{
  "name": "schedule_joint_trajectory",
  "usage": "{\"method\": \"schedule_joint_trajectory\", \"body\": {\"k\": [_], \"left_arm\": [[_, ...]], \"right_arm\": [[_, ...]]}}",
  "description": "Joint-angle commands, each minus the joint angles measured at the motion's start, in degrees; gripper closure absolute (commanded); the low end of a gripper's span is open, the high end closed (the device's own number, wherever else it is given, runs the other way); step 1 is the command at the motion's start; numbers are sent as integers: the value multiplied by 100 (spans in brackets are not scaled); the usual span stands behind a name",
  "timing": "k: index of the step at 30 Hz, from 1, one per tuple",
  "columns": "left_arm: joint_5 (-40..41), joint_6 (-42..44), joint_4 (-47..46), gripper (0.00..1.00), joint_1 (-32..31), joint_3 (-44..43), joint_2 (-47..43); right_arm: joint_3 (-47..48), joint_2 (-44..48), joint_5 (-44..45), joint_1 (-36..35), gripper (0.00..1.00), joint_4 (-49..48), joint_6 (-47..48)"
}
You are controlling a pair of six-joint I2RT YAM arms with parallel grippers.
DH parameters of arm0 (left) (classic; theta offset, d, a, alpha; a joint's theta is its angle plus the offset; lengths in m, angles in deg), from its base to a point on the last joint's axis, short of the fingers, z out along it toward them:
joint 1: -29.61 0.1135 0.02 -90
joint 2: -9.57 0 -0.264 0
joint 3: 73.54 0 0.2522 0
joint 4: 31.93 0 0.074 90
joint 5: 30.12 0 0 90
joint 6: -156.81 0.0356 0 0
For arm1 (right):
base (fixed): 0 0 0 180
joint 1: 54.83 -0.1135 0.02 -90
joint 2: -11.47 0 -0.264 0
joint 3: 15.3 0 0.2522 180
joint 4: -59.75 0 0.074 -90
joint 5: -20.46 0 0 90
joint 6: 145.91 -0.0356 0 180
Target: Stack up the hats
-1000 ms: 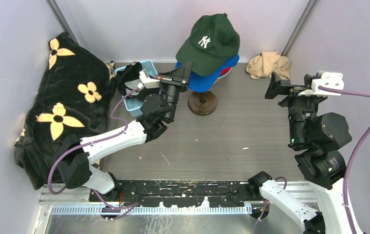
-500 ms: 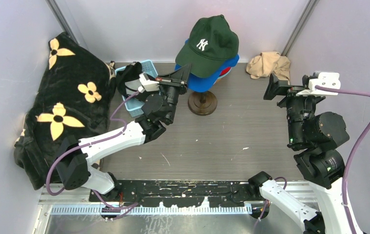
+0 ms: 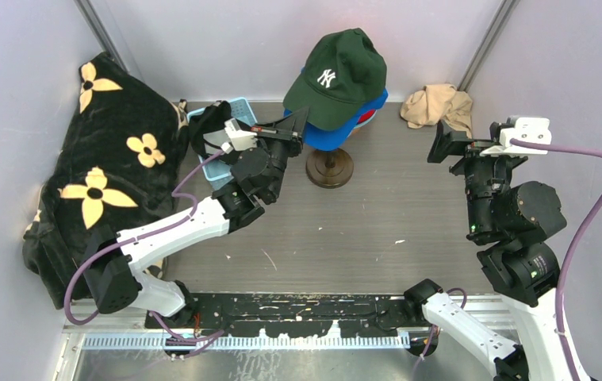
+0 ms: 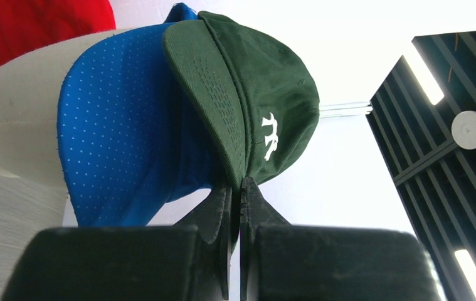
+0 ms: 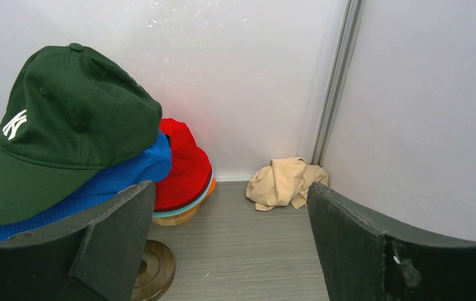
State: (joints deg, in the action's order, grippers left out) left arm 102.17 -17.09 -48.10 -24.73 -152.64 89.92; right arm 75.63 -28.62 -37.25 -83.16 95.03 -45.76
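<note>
1. Green cap (image 3: 337, 71) sits on top of the blue cap (image 3: 333, 133), both on the stand (image 3: 329, 168) at the back of the counter (image 3: 361, 230). Its white lettering faces up in the top view.
2. Your left tool (image 4: 235, 188) is closed on the edge of the green cap's brim. The left wrist view shows the brim running straight down between the pinched fingertips.
3. You can see the blue cap's brim jutting out under the green one, its dotted underside turned to the left wrist camera, with a cream form (image 4: 15, 119) behind it.
4. Your right wrist view shows the red hat (image 5: 184, 164) on the stand, under the blue cap. Thin teal and orange edges peek out under its rim.
5. Your right tool (image 5: 230, 188) is open, jaws wide apart with nothing between them. It hangs over the right side of the counter, well apart from the caps.
6. The basket (image 3: 215, 176) stands just left of the stand, and your left arm crosses over it. Something dark lies at its far end, but you cannot tell what it is from these views.
7. The rag (image 3: 439, 105) lies crumpled on the counter in the back right corner, in no container.
8. A black blanket (image 3: 99, 175) with pale flowers is heaped along the left wall, touching the basket.
</note>
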Motion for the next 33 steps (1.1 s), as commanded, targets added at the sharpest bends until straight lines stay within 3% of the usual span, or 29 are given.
{"method": "schedule_joint_trajectory", "body": {"k": [1, 4, 13, 19, 27, 33], "left_arm": [[122, -44, 404, 100, 50, -169, 11], [72, -42, 492, 99, 89, -181, 8], [53, -7, 811, 69, 141, -46, -325], [122, 196, 1050, 55, 144, 115, -869], [417, 673, 2356, 49, 143, 99, -1763], [1239, 1438, 3325, 43, 163, 68, -2367]], "right_arm": [[13, 28, -14, 12, 5, -194, 17], [7, 45, 11, 12, 5, -199, 40], [-13, 22, -21, 9, 5, -218, 15], [-17, -18, -153, 9, 5, -218, -88], [-79, -255, -486, 6, 6, -305, -332], [-193, -515, -747, 12, 6, -497, -510]]}}
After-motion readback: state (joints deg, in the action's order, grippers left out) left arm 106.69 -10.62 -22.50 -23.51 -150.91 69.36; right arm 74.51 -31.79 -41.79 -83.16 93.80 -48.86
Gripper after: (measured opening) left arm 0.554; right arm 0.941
